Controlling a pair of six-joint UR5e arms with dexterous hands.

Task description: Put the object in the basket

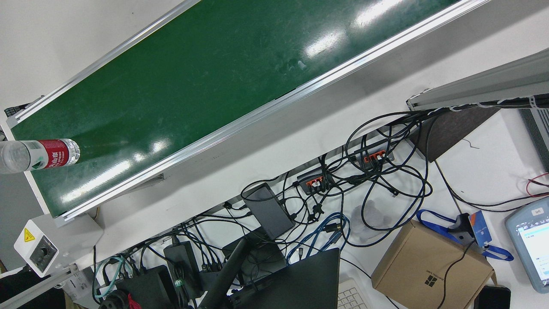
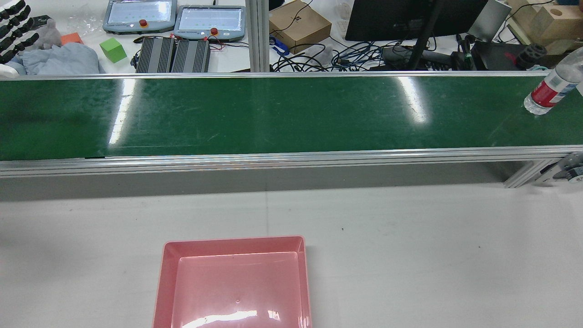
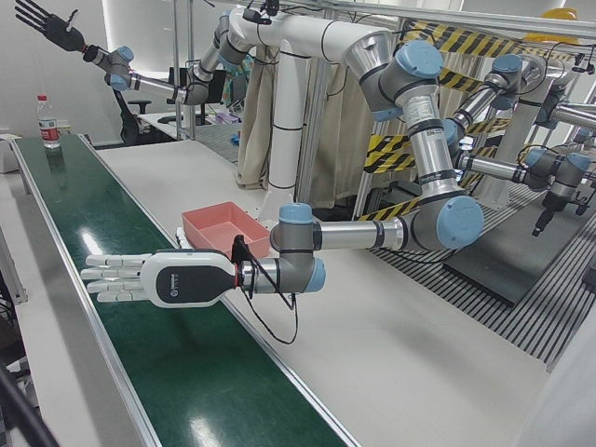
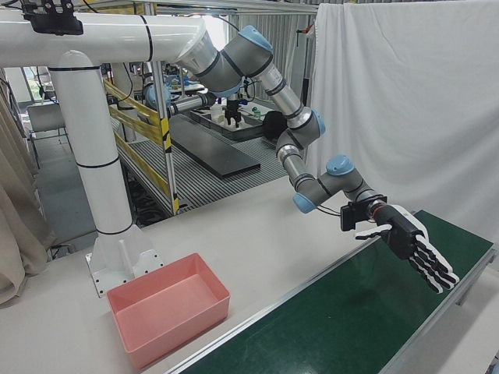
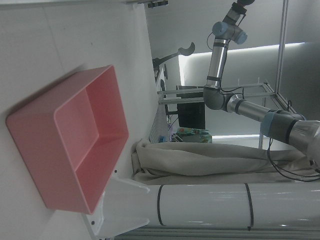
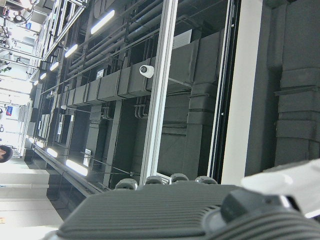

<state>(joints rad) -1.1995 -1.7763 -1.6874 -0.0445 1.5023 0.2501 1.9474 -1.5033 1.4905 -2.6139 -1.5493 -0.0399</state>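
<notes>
- Water bottle (image 2: 549, 89) stands at the far right end of the green conveyor belt (image 2: 273, 114), well away from the pink basket (image 2: 160, 291).
- Right hand (image 4: 413, 248) and left hand (image 3: 140, 279) are both spread, holding nothing.
- I'd wrap the bottle around its label, keeping it upright.

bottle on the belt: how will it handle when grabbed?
The bottle looks clear and empty, so probably light and easily squashed. It stands upright on the belt, tall and narrow, so a sideways nudge would likely tip it, and its round body would then roll.
</notes>
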